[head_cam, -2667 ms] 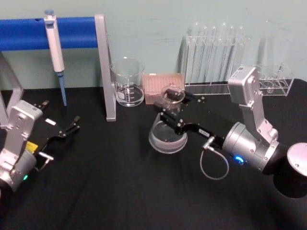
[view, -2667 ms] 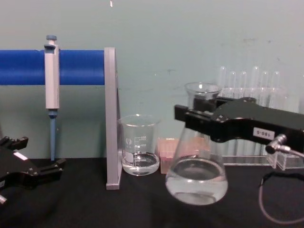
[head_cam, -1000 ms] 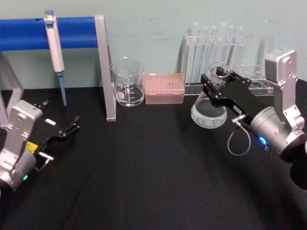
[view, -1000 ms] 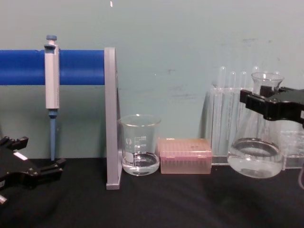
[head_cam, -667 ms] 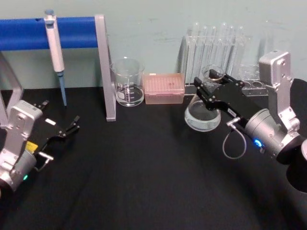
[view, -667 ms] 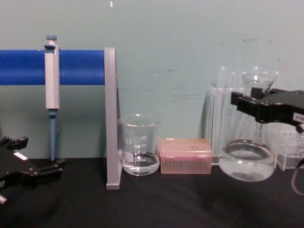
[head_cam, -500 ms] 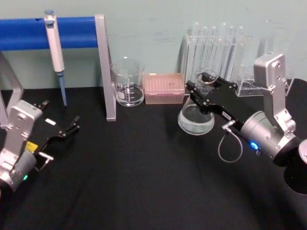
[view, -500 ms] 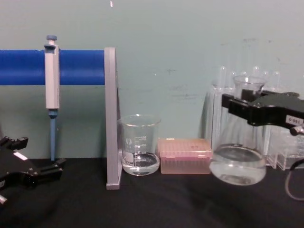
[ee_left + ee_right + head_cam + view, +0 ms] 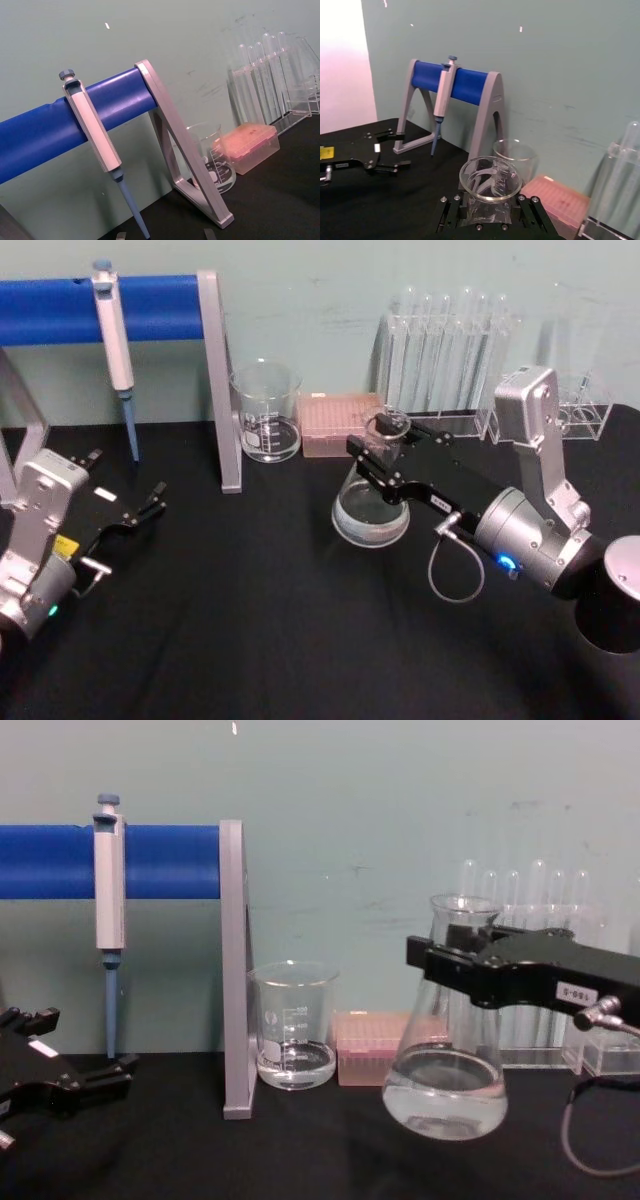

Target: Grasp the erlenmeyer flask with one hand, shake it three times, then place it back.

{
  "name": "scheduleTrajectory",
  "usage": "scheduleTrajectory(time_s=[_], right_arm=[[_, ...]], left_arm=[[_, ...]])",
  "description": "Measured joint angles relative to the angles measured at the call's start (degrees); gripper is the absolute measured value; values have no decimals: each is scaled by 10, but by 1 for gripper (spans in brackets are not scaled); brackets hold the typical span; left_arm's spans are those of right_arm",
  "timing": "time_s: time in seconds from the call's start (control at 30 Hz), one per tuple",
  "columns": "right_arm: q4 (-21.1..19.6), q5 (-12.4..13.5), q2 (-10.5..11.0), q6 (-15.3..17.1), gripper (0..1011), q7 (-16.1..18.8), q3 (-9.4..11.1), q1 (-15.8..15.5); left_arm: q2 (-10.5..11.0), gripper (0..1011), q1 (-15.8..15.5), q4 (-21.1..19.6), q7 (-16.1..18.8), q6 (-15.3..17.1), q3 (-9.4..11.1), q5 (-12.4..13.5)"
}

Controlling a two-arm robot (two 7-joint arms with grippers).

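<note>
Clamping the neck of the erlenmeyer flask (image 9: 372, 508) just under its flared rim, the black fingers (image 9: 440, 963) of the right gripper (image 9: 372, 443) are closed on the glass from both sides. The flask leans slightly, with clear liquid pooled in its wide base. It sits over the middle of the black table (image 9: 250, 630), somewhat toward the back edge. Whether its base touches the cloth cannot be told. The right arm reaches in from the right edge, a grey cable looping below the wrist.

Just behind the flask, along the back edge, lies a pink tip box (image 9: 343, 423), with a glass beaker (image 9: 266, 415) to its left and a clear test tube rack (image 9: 445, 355) to its right. Farther left stands a blue stand (image 9: 150, 305) with a pipette (image 9: 113, 335) hanging from its bar.

Near the left edge the left gripper (image 9: 125, 478) rests low over the table, well apart from the flask, its fingers spread with nothing between them.
</note>
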Motion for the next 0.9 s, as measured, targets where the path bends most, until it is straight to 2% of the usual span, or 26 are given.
scheduleTrajectory(time_s=[0.23, 0.4, 0.9], right_arm=[[8, 5, 3, -6, 456, 5, -13, 6], [21, 8, 3, -22, 456, 14, -24, 11], [68, 11, -6, -43, 456, 23, -47, 23]], left_arm=[[0, 1001, 0, 0, 0, 0, 0, 0], [0, 1001, 0, 0, 0, 0, 0, 0], [0, 1001, 0, 0, 0, 0, 0, 0]])
